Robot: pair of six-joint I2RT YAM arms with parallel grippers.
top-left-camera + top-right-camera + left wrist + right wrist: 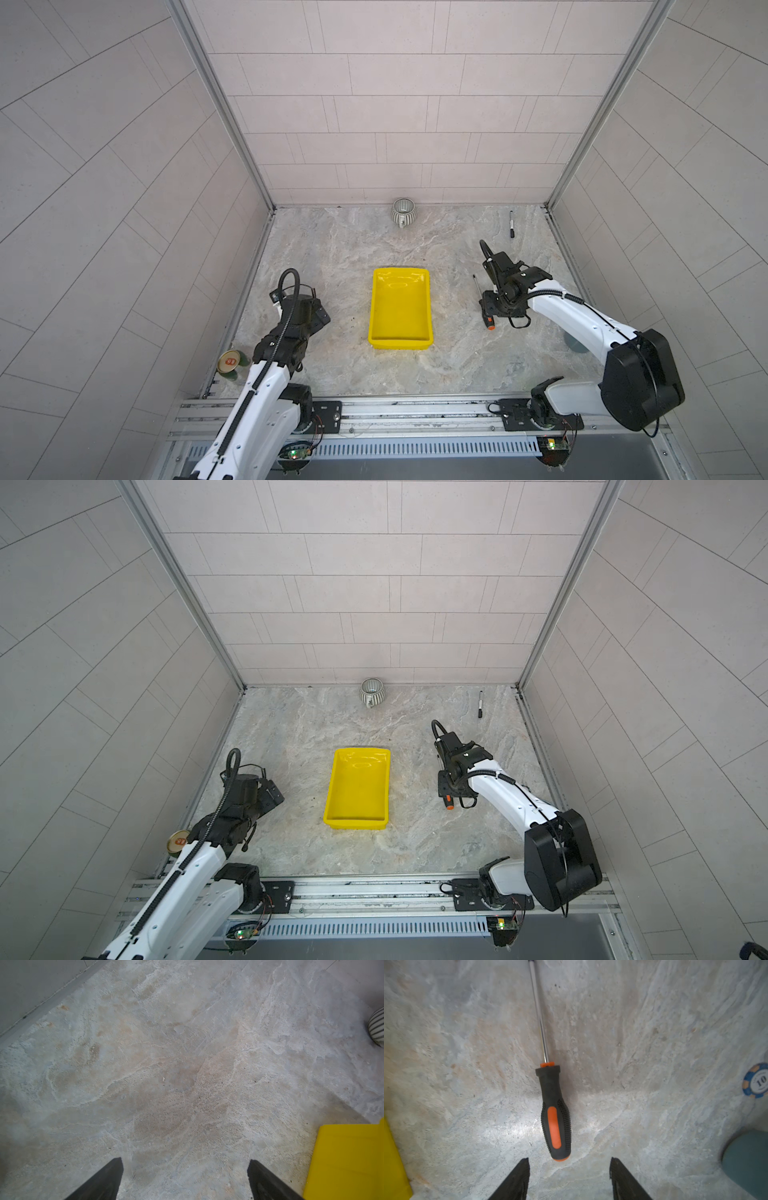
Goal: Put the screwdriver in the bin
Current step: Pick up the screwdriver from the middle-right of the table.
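Right end effector (569, 1159) hangs jaws apart, empty, by the butt of the screwdriver (554, 1109), which lies flat on the desk (332, 249) between the bin (400, 344) and the right edge. Closing on that rounded end could squirt it away.

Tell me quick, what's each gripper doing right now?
Left gripper: open, holding nothing.
Right gripper: open, at the handle end of the screwdriver, not holding it.

left gripper (185, 1160) jaws spread wide, nothing between them, only marbled table (166, 1064); yellow bin (345, 1159) corner near one finger, cropped; striped mug (377, 1026) cropped, apart from bin; grey wall (31, 985) at table edge
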